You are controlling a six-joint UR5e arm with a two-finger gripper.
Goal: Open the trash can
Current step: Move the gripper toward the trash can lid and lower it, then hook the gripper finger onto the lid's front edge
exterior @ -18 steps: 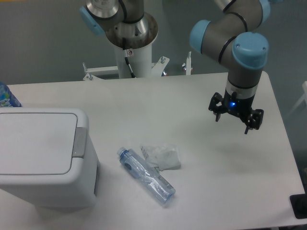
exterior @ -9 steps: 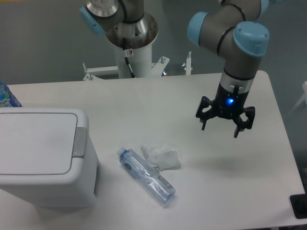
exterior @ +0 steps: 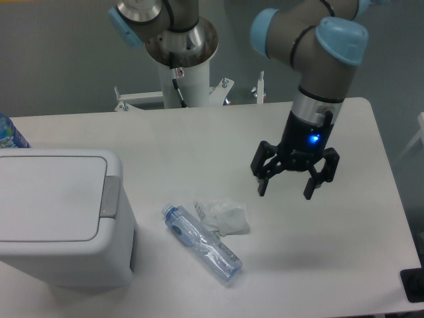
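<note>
Gripper point(exterior: 285, 189): black, two fingers spread apart, empty, hanging above the white table point(exterior: 199, 142) right of centre. One bin point(exterior: 59, 218): boxy white plastic, rounded corners, flat lid shut, grey tab, at the left edge. One clear plastic bottle point(exterior: 201, 242), lying flat. One crumpled white wad point(exterior: 224, 216) touching it.

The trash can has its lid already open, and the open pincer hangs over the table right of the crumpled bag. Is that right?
Not quite. In the fixed camera view the trash can has its lid shut flat. The rest holds: the pincer is open, over the table, right of the crumpled bag.
</note>
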